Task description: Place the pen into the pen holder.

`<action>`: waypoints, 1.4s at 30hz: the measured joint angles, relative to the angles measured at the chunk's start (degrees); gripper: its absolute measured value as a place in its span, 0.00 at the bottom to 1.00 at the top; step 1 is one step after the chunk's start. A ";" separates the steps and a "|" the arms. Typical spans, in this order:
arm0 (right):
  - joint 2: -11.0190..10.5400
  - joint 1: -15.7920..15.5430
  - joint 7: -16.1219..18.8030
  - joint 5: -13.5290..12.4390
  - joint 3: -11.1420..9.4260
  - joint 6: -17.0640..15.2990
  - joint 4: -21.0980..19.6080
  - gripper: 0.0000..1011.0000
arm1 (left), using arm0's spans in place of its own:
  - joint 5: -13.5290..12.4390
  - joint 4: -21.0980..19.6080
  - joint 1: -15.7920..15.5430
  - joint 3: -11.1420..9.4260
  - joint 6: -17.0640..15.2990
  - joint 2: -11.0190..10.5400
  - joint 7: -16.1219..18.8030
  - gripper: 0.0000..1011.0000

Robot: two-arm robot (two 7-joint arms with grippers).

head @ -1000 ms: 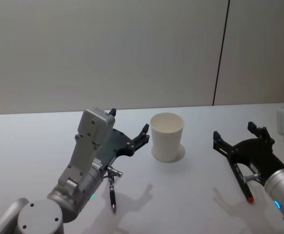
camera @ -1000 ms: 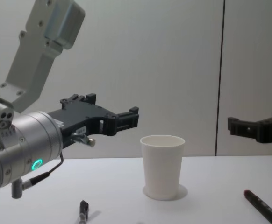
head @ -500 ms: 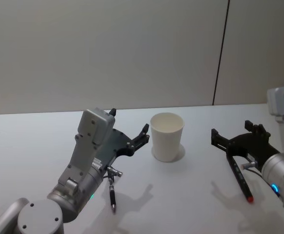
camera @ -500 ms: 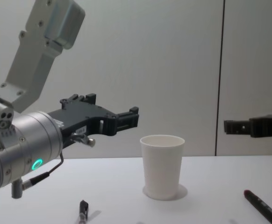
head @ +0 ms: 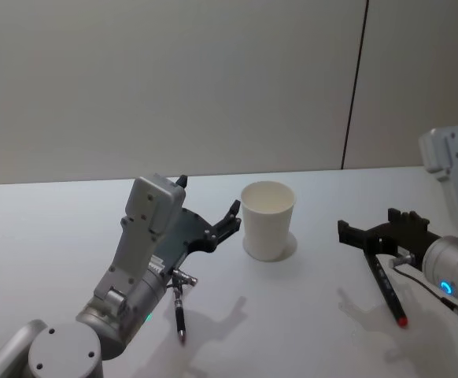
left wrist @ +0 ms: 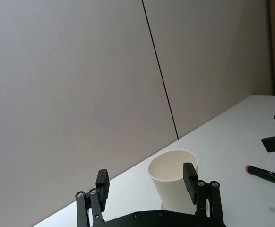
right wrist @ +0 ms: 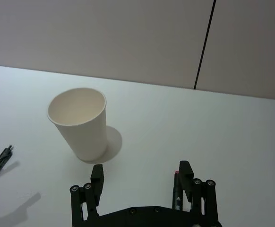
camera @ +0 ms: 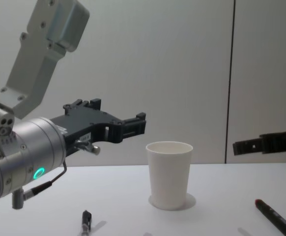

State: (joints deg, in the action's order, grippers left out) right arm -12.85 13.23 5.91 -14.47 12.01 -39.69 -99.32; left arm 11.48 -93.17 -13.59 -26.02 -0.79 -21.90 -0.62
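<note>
Pen holder: upright white paper cup.
Right gripper: spread, empty, above red-tipped pen.
Left gripper: spread, empty, near 2nd pen.

Right gripper swung from tilted down to level, came down, edged toward the pen holder (only slightly)

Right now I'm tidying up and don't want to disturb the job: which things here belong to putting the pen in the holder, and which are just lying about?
Part of the job:
- pen holder, a white paper cup
- red-tipped pen, lying below the right gripper, jaws open, so probably the one meant

Lying about:
- dark pen near the left gripper, untouched
</note>
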 joint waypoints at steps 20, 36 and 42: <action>0.35 7.70 3.82 -1.44 -2.16 -12.75 8.22 0.99 | 0.00 0.00 0.00 0.00 0.00 0.00 0.00 0.99; 0.91 14.66 6.44 0.56 -2.80 -18.49 17.32 0.99 | 0.00 0.00 0.00 0.00 0.00 0.00 0.00 0.99; 1.11 16.47 7.64 1.62 -2.63 -19.19 20.39 0.99 | 0.00 0.00 0.00 0.00 0.00 0.00 0.00 0.99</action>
State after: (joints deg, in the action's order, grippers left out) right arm -11.74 29.70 13.55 -12.85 9.38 -58.88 -78.92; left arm 11.48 -93.17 -13.58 -26.02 -0.79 -21.89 -0.62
